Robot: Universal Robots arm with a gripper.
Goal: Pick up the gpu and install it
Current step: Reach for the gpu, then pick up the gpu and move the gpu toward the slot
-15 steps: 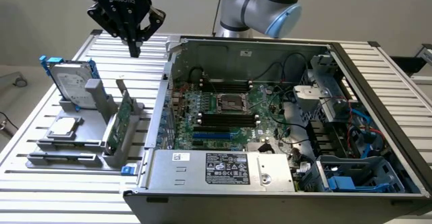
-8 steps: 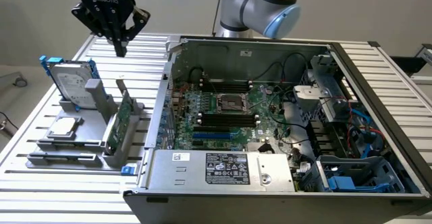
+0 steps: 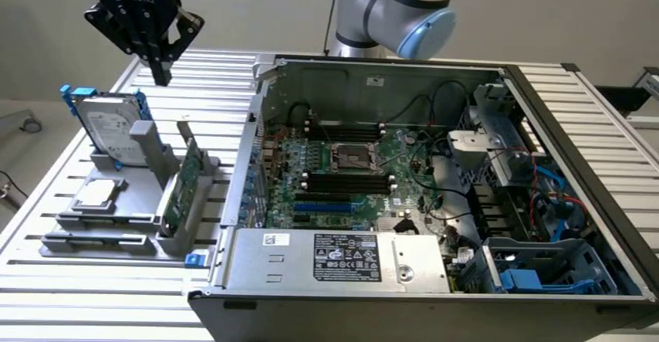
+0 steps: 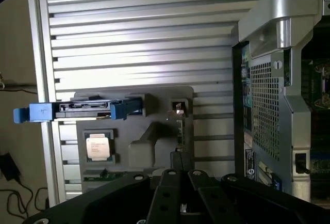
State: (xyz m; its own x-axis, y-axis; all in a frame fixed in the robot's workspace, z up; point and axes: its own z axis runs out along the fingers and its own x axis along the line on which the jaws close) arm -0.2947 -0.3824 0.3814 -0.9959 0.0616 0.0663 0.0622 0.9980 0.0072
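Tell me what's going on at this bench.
The robot arm's tool hangs shut and empty in the air near a grey parts holder, which sits beside an open computer case. The gpu stands upright in the holder, not yet picked up, with a hard drive and a processor chip alongside it.

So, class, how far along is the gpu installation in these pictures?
Nothing looks done yet: the gpu stands in its grey holder beside the open computer case. The gripper hangs over the holder, fingers shut on nothing. Picking up and installing are both left.
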